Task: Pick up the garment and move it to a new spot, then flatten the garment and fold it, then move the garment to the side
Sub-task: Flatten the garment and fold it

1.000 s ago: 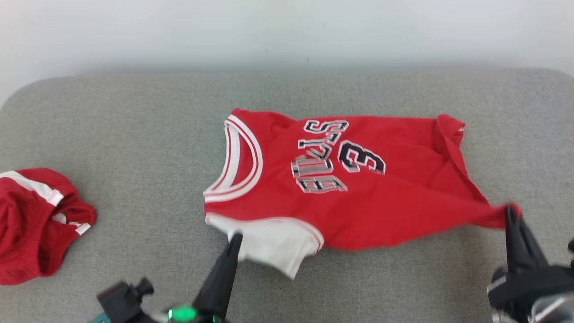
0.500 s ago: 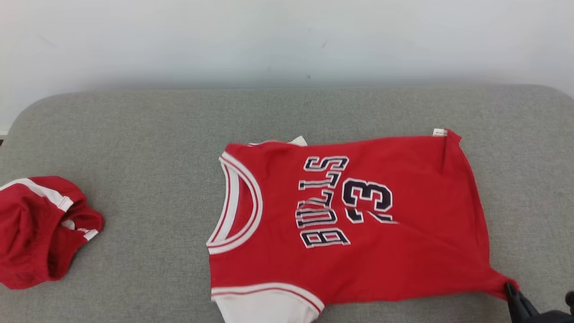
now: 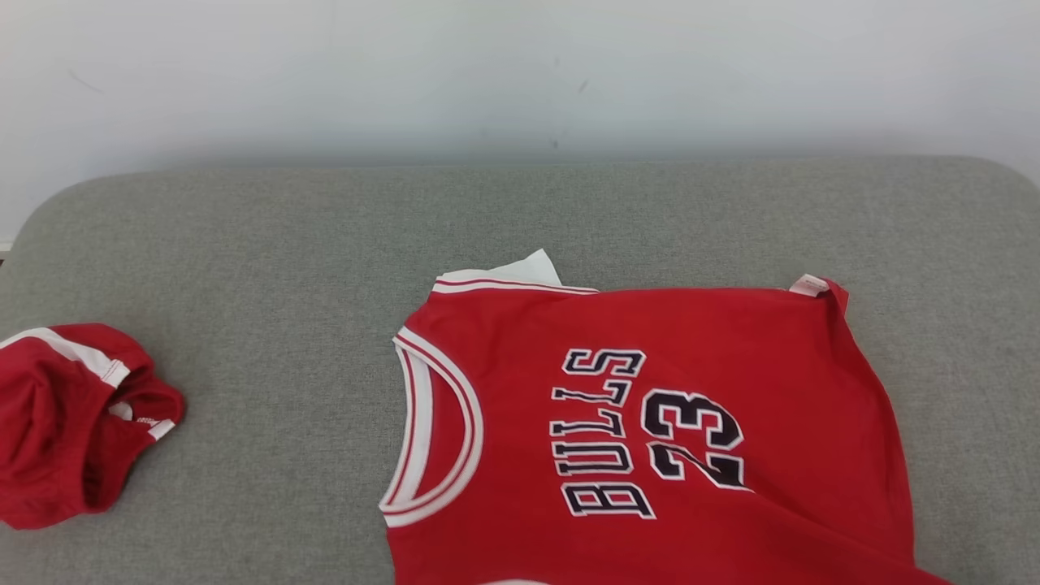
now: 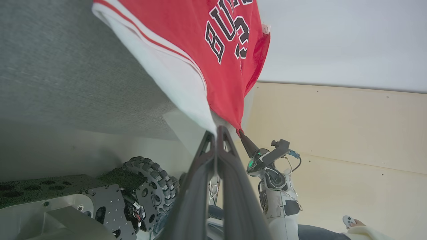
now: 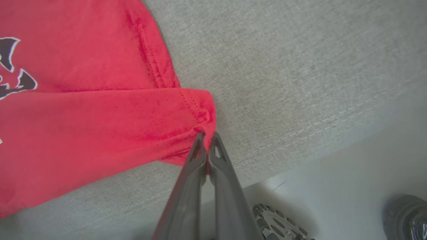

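The garment (image 3: 520, 366) is a red sleeveless jersey with white trim and dark lettering. It lies spread on the grey cushion (image 3: 284, 244), running off the bottom right of the head view. In the left wrist view my left gripper (image 4: 217, 131) is shut on the garment's (image 4: 213, 66) white armhole edge, past the cushion's near edge. My right gripper (image 4: 241, 134) pinches the red corner well away from it. In the right wrist view the right gripper (image 5: 206, 136) is shut on the garment's (image 5: 100, 116) bunched red hem corner, just above the cushion's front edge.
A second red and white garment (image 3: 65, 422) lies crumpled at the cushion's left edge. A pale wall (image 3: 520, 73) stands behind the cushion. Below the near edge sit my wheeled base (image 4: 150, 176) and a person's hand holding a small controller (image 4: 350, 221).
The garment has been drawn toward the cushion's near edge and lies flatter, its number now fully showing. Both grippers have dropped below the head view, which has itself shifted a little.
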{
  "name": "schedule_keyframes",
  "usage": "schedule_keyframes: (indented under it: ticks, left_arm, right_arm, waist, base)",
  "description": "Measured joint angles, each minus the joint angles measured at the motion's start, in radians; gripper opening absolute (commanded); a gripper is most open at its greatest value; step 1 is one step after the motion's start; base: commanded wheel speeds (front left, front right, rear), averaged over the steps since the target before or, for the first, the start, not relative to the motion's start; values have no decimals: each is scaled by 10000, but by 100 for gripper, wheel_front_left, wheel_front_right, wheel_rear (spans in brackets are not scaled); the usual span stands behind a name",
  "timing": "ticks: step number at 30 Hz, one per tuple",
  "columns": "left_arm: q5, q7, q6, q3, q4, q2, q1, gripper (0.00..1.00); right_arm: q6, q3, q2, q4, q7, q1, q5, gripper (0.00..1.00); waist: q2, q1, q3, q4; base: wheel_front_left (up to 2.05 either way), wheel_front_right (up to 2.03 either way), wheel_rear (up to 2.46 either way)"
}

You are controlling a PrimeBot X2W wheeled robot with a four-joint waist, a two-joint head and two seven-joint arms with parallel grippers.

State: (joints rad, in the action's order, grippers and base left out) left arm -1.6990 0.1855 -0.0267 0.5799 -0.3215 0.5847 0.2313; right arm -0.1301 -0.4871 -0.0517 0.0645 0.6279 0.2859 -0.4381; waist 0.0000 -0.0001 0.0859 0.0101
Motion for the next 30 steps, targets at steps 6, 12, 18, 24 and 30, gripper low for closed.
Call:
schedule_keyframes:
  ticks: [6,12,18,24,30]
  left_arm:
    - [6,35,-86,-15,-42,6,-12,0]
    - [458,-654,-366,-495,86,-240,-312,0]
    - [1684,-1246,-625,-539,917,-953,-1676,0]
    - [2734,-1812,-702,-320,2096,-1900,-3040,0]
    - [3283,-2349,-803,-320,2853,-2405,-3823,0]
  right_arm:
    - [-2,-276,8,-84,255,85,-280,0]
    - [-2,-75,2,52,-780,-374,-694,0]
    - [-2,568,4,-77,-1881,-918,-1243,0]
    - [-2,961,10,-278,-2736,-1454,-1852,0]
    - [-2,1062,2,-307,-3361,-1650,-2330,0]
  waist:
    - [0,1,76,-113]
    - [0,1,202,-204]
    - [0,1,303,-106]
    - [0,2,356,-57]
    - [0,2,448,-90]
  base:
    - [0,0,0]
    - [0,0,0]
    - [0,0,0]
    - [0,0,0]
    - [0,0,0]
